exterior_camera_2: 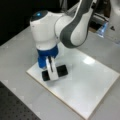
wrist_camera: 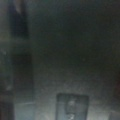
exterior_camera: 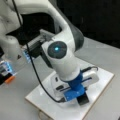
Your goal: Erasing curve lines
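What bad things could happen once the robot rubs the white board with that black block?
1. The end effector grips the black eraser near the white board's corner, so a long stroke might slide off the edge.
2. The board just lies on the gray table, so hard rubbing might shift it.
3. No curve lines show in both front views, so it may rub the wrong spot.

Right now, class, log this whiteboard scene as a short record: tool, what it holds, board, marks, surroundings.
tool: tool low over the white board, near its left corner in a front view
held: black eraser, clamped between the fingers, held above the board
marks: no curve lines visible on the bare board
surroundings: grey table
wrist view: too dark to read
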Robot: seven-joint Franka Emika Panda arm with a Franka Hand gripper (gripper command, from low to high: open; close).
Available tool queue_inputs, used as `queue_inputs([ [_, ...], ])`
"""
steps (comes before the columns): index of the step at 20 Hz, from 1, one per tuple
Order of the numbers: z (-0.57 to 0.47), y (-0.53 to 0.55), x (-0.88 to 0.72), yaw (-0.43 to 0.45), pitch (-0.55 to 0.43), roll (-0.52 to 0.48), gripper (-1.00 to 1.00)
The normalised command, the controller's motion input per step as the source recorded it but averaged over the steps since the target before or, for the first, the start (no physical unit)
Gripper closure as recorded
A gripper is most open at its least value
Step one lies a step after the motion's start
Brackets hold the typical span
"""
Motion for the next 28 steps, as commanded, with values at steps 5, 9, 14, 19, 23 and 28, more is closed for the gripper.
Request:
queue_inputs([
  [5, 0.13, -0.14, 0.03, 0.326, 0.202, -0.284, 1.00],
  [9, 0.09, -0.32, -0.13, 0.454, 0.128, -0.234, 1.00],
  [14, 0.12, -0.49, -0.25, 0.494, 0.069, -0.187, 1.00],
  [19, 0.00, -0.46, -0.21, 0.390, 0.022, -0.091, 1.00],
  [23, -0.09, -0.36, -0.12, 0.322, 0.006, -0.048, 1.00],
  [28, -0.12, -0.31, -0.05, 0.269, -0.017, -0.008, 1.00],
])
